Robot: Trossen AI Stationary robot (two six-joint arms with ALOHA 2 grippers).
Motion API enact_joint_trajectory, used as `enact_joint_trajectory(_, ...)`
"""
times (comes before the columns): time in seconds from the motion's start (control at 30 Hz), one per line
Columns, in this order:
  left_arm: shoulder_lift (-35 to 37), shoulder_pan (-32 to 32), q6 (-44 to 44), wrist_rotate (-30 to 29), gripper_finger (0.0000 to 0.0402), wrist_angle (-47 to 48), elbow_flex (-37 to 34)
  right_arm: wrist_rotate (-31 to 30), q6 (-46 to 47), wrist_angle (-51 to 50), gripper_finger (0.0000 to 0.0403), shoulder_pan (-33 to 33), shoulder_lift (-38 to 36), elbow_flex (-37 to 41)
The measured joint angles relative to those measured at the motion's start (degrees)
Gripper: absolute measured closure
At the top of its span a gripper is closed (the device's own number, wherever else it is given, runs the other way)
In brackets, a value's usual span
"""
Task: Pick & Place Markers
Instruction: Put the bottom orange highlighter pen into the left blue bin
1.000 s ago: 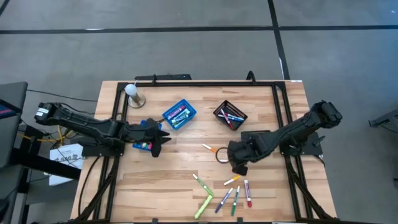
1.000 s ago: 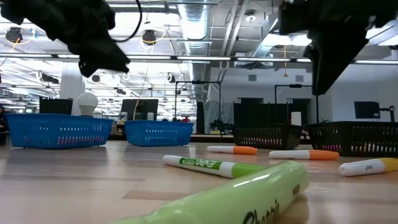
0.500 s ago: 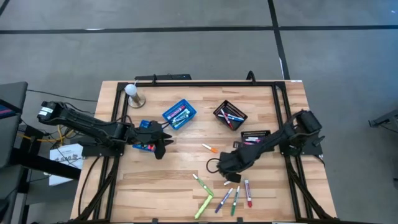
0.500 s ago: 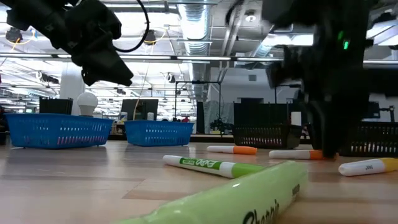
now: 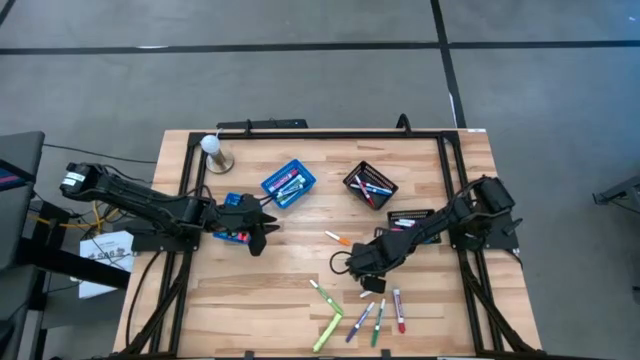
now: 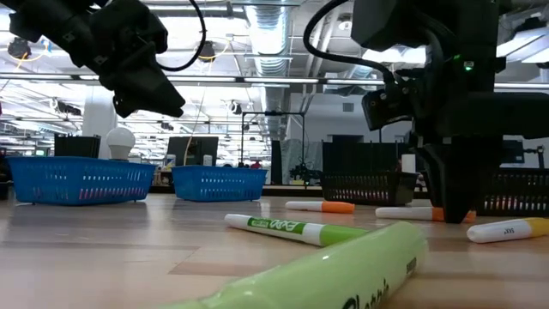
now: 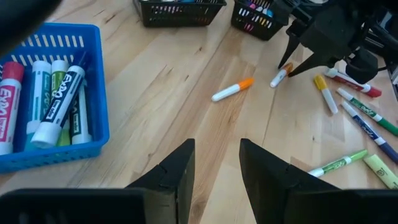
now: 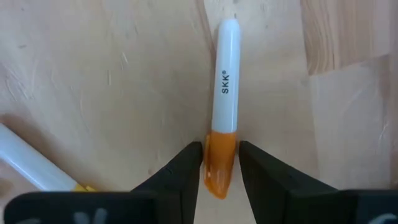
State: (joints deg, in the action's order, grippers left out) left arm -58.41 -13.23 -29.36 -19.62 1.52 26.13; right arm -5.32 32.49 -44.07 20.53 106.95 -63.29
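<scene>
a short white plastic marker with an orange cap point(image 8: 222, 106) is lying flat on the pale wooden table point(image 5: 280, 290), its long axis running straight out between the fingers of the right gripper point(image 8: 219, 163). those fingers are straddling the cap end, slightly parted, apparently not yet clamping it. a second orange-capped marker point(image 5: 337, 238) is lying just beside, and a cluster of green, purple and red markers point(image 5: 362, 315) near. two black mesh baskets point(image 5: 369, 185) are standing beyond. the left gripper point(image 7: 216, 163), partly open and holding nothing, is hovering well apart beside a blue plastic basket point(image 7: 46, 118).
</scene>
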Motion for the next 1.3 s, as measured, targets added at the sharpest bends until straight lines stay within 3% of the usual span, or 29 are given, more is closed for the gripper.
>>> enact_joint_trajectory(0.17,0.0,0.0,-0.01,-0.02,0.028,-0.29,0.0,-0.02,-0.01,0.41,0.0307,-0.02,0.12,0.01)
enact_joint_trajectory(0.5,0.0,0.0,0.0,-0.02,0.028,-0.53,0.0,0.78,0.55,-1.84,0.0377,-0.09,0.16,-1.74)
enact_joint_trajectory(0.73,0.0,0.0,0.0,-0.04,0.028,-0.75,0.0,-5.69,1.58,-24.19,0.0363,-0.13,-2.78,-10.21)
enact_joint_trajectory(0.9,0.0,-0.02,-0.01,-0.04,0.028,-0.76,0.0,-11.39,10.84,-42.61,0.0372,-0.09,-6.76,-12.93)
enact_joint_trajectory(0.97,0.0,-0.02,0.0,-0.04,0.028,-0.82,0.0,-11.24,15.77,-45.61,0.0374,-0.13,-8.7,-12.09)
enact_joint_trajectory(1.13,0.0,-0.01,0.03,-0.06,0.028,-1.02,0.0,-9.87,15.85,-36.8,0.0353,0.48,-17.25,-3.99)
enact_joint_trajectory(1.3,0.0,-0.02,0.16,-0.05,0.028,-1.2,0.0,-9.6,18.72,-35.84,0.0348,0.64,-21.94,4.34)
